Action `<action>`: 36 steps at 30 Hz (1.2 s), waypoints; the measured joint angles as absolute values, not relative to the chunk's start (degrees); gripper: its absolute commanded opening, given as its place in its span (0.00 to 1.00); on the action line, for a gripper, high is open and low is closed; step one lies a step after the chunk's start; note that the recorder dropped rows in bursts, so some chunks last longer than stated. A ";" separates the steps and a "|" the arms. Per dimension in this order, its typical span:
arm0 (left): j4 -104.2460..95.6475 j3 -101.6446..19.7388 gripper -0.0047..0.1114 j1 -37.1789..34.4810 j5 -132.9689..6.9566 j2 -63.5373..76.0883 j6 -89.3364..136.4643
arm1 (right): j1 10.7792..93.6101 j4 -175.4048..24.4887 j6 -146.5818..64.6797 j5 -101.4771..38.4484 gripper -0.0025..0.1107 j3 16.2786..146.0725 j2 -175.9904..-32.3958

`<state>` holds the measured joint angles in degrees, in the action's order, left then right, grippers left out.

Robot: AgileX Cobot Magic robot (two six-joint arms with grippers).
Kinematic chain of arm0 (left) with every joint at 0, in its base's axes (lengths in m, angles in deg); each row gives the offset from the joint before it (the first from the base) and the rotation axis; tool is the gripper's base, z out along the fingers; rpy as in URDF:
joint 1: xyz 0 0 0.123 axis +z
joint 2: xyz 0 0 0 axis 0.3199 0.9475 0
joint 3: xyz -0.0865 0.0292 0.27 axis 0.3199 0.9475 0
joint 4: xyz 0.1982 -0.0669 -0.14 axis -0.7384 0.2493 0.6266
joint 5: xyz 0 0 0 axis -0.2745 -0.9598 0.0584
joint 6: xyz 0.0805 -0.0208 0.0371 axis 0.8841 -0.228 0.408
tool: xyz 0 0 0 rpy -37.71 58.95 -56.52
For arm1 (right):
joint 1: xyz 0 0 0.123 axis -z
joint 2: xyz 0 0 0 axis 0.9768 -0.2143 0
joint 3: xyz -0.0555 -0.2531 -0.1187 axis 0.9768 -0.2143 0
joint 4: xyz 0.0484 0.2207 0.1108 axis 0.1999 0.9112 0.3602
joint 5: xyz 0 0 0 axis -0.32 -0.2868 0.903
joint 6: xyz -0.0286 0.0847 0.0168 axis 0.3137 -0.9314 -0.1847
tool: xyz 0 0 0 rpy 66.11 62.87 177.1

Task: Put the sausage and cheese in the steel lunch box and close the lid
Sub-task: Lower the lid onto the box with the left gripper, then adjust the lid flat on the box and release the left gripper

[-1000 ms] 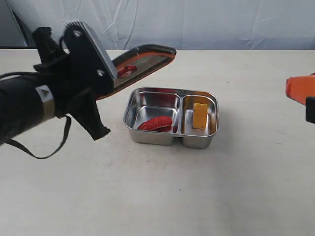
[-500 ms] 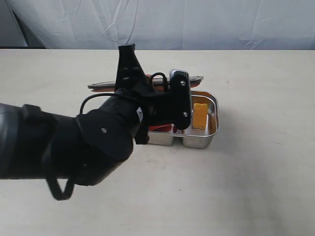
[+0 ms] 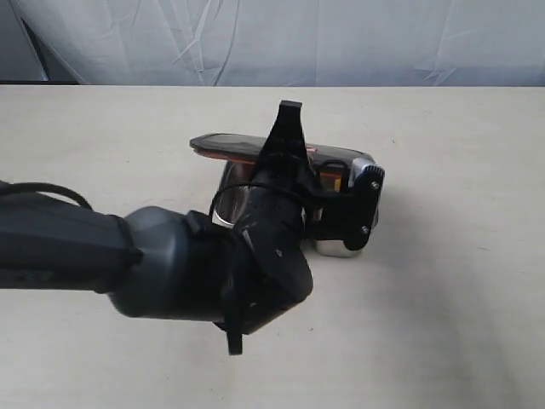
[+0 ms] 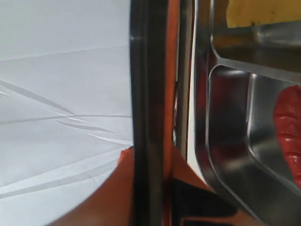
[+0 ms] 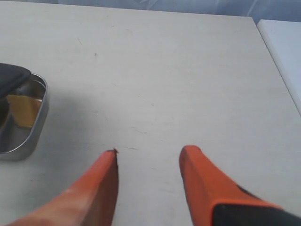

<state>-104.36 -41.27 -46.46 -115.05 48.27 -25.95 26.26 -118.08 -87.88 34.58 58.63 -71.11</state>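
Note:
My left gripper (image 4: 150,162) is shut on the edge of the dark lid (image 4: 146,84), one orange finger (image 4: 110,197) on each face. In the exterior view the lid (image 3: 247,146) lies nearly level just over the steel lunch box (image 3: 347,247), most of which my left arm (image 3: 213,256) hides. The left wrist view looks under the lid into the box (image 4: 225,150): the red sausage (image 4: 288,132) lies in one compartment, the yellow cheese (image 4: 263,12) in the other. My right gripper (image 5: 148,162) is open over bare table, off to the side of the box (image 5: 37,125) and the cheese (image 5: 21,109).
The beige table (image 3: 443,324) stretches all round the box. A wrinkled white backdrop (image 3: 341,43) closes off the far side. The right wrist view shows a white ledge (image 5: 284,52) past the table's edge.
My left arm has swung right across the view carrying the lid. The lid went from tilted beside the box to nearly flat over it. The sausage is now hidden in the exterior view.

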 measured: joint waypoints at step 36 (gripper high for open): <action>-104.36 -41.40 0.52 -48.82 -110.51 51.64 -25.99 | 26.26 -118.56 -88.00 34.58 0.39 58.63 -71.11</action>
